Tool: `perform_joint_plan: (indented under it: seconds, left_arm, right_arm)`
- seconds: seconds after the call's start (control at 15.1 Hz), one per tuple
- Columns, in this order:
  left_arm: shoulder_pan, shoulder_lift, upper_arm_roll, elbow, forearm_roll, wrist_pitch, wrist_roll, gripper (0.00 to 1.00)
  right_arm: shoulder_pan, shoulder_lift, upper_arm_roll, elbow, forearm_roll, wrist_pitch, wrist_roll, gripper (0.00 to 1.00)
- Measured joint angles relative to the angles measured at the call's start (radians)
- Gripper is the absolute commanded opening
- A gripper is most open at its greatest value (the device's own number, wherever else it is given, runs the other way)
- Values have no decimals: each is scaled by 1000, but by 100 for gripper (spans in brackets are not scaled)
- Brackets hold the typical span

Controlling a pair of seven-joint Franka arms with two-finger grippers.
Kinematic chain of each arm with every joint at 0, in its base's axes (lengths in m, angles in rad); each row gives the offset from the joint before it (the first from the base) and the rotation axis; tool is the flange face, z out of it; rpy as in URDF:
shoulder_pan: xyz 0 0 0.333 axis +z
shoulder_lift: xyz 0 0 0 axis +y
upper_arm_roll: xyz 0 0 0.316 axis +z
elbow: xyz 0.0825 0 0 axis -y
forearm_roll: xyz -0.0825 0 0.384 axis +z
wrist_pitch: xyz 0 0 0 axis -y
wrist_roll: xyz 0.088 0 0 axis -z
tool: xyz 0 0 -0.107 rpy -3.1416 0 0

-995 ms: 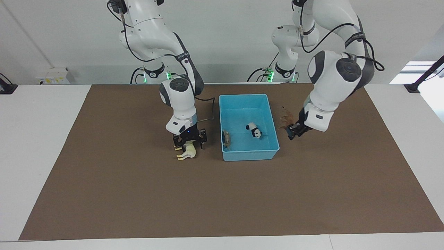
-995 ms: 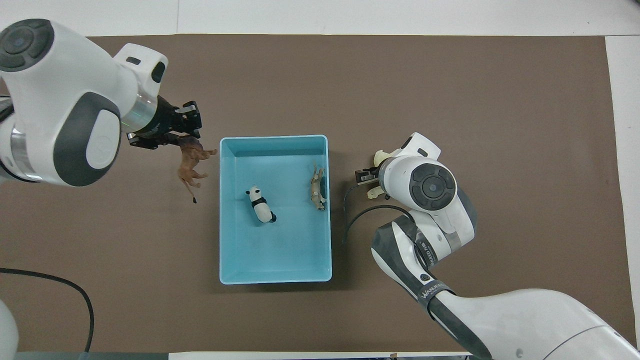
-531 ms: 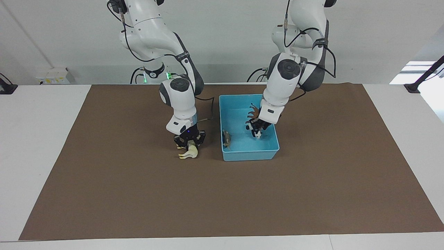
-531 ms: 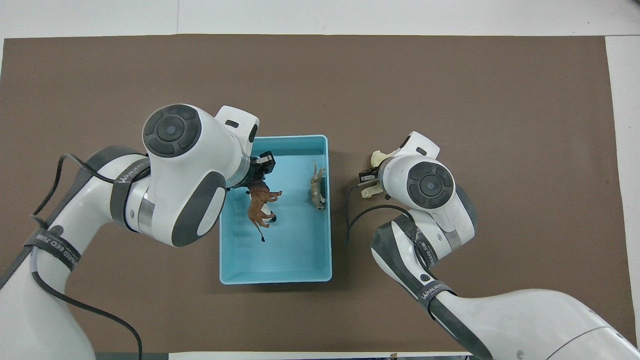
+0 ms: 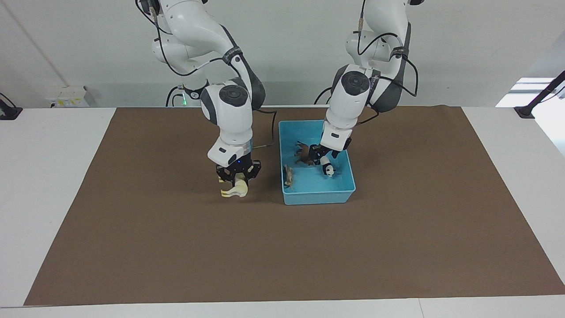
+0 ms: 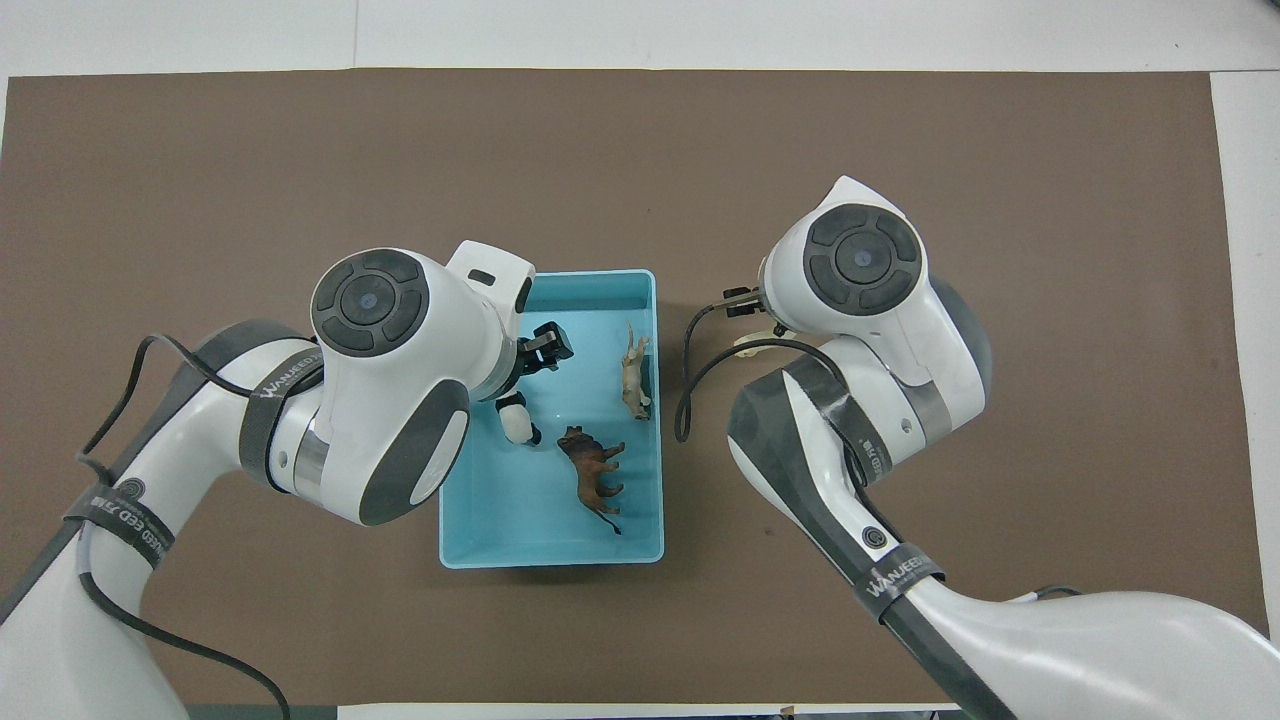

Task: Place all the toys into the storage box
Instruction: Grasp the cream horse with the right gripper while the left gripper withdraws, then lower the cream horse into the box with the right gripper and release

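I see the blue box (image 5: 317, 196) in the middle of the worktop (image 5: 397, 247). My left tool (image 5: 318, 153) is over the box, open and holding nothing. The brown toy (image 6: 592, 471) lies in the box, free. In the overhead view the panda (image 6: 517, 419) is at its ten o'clock and the tan toy (image 6: 634, 372) at its one o'clock, by the wall. My right tool (image 5: 238, 175) grips the cream toy (image 5: 235, 189), lifted over the mat (image 5: 176, 247) beside the box, toward the right arm's end.
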Motion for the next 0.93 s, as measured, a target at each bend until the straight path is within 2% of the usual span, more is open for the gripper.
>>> perform_joint_plan:
  seconds: [0.13, 0.4, 0.73, 0.93]
  left_arm:
    - [5, -12, 7, 13, 13, -40, 2, 100]
    - [76, -94, 19, 106, 57, -234, 93, 100]
    - [223, -223, 26, 158, 60, -443, 368, 100]
    - [269, -238, 31, 166, 60, -514, 493, 100]
  right_arm:
    - [2, -2, 7, 76, 1, -92, 0, 0]
    - [63, 2, 12, 215, 13, -248, 71, 0]
    - [170, 31, 15, 250, 45, -247, 247, 0]
    - [230, 43, 16, 250, 46, -202, 326, 0]
